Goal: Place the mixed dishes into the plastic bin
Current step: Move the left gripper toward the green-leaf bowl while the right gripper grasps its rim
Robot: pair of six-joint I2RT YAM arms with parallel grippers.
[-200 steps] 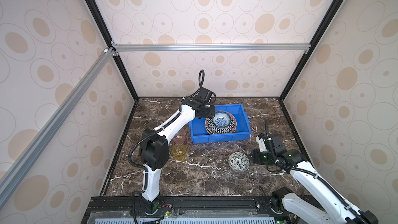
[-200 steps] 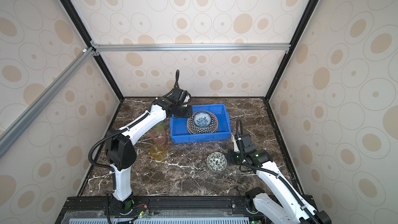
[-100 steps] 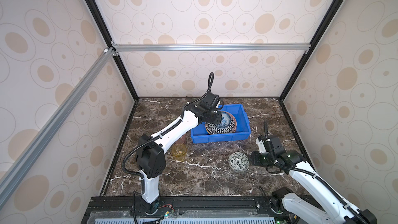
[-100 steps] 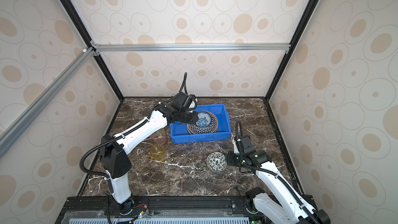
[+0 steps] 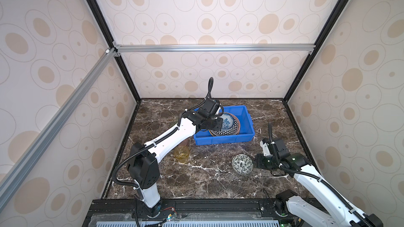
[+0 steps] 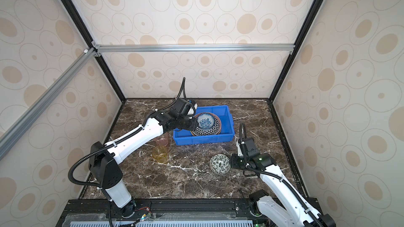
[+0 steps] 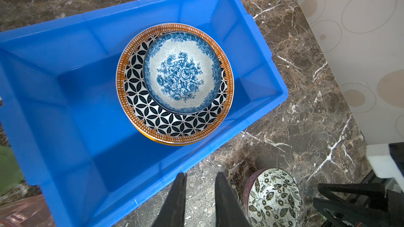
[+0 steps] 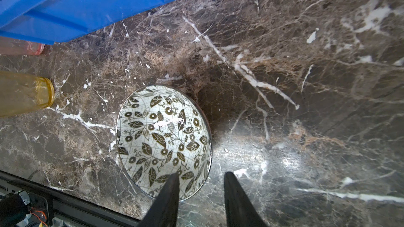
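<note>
Left gripper (image 7: 200,176) hangs over the bin (image 5: 223,137), at its left end. Its jaws are apart with nothing between them. In the left wrist view the fingertips (image 7: 181,177) sit past the bin's near rim, over marble. Inside the bin, about mid-floor, I see the blue bowl (image 7: 181,75) upright on the geometric plate (image 7: 175,123). A yellow edge of another plate shows under that one. Outside the bin, off its front-right corner and well apart from it, the black-white bowl (image 5: 242,163) stands upright on the table (image 5: 207,182). Right gripper (image 8: 201,174) is at that bowl on the side away from the bin's middle. Its jaws are apart, with one finger (image 8: 172,184) over the bowl's inside, the other outside, and the rim between them. I can't tell if either touches it. Pink cup (image 6: 162,139) is just beside the bin's front-left corner, partly under my left arm. Yellow cup (image 6: 160,153) is next to the pink one, farther from the bin. A green blur (image 7: 8,167) shows past the bin's left end in the left wrist view, too blurred to call.
</note>
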